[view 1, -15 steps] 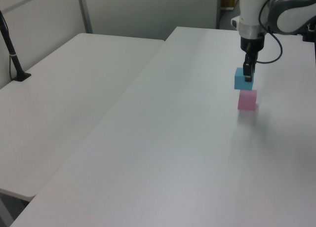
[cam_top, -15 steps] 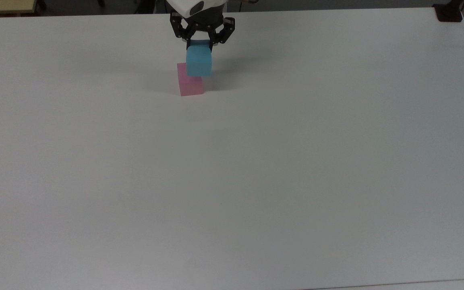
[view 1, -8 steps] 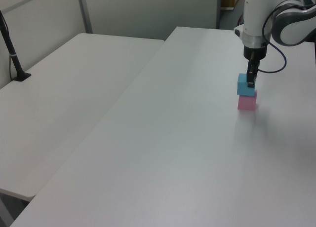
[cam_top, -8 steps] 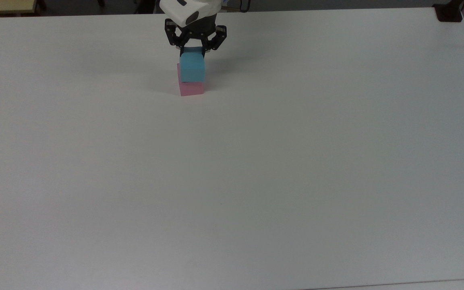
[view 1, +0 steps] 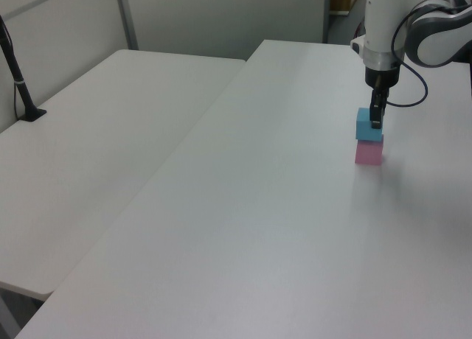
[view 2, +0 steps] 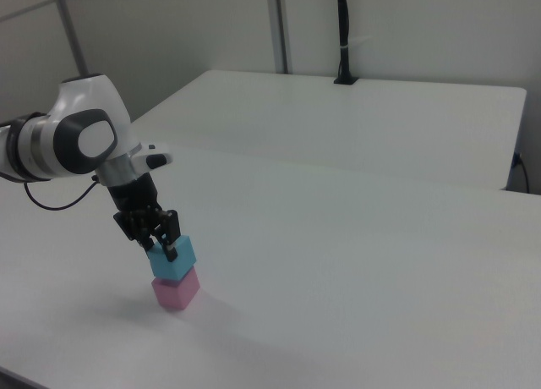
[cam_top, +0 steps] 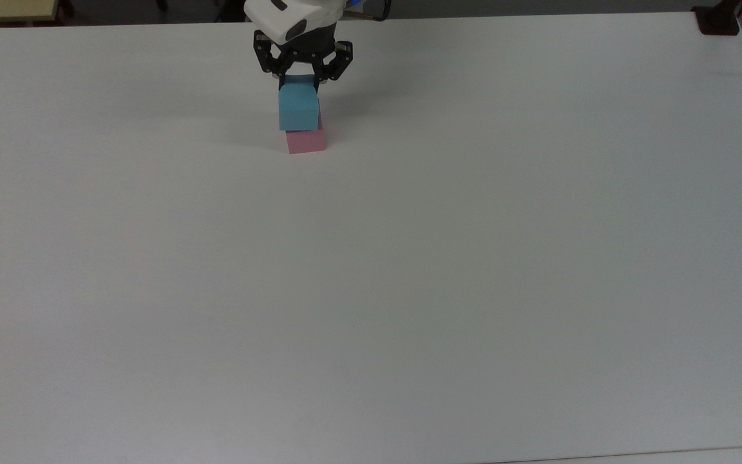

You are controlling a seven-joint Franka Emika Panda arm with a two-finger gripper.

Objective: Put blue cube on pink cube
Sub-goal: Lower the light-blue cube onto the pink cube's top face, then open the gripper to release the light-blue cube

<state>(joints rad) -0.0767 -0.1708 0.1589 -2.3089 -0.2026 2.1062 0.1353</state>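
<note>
The light blue cube (cam_top: 298,109) is held just above the pale pink cube (cam_top: 306,142) near the far edge of the white table (cam_top: 409,258). In the top view it covers most of the pink cube and is offset slightly to the top view's left. My gripper (cam_top: 300,80) comes down from above and is shut on the blue cube. The left view shows the blue cube (view 1: 368,125) held just above the pink cube (view 1: 369,154) with the gripper (view 1: 375,118) at its side. In the right view the gripper (view 2: 165,247) holds the blue cube (view 2: 173,258) above the pink cube (view 2: 176,293).
A second white table (view 1: 110,133) adjoins this one, with a black post (view 1: 18,81) standing on it. A black post base (cam_top: 717,19) sits at the table's far corner on the top view's right. Wide bare tabletop surrounds the cubes.
The gripper carried the blue cube toward the top view's left and lowered it to just above the pink cube.
</note>
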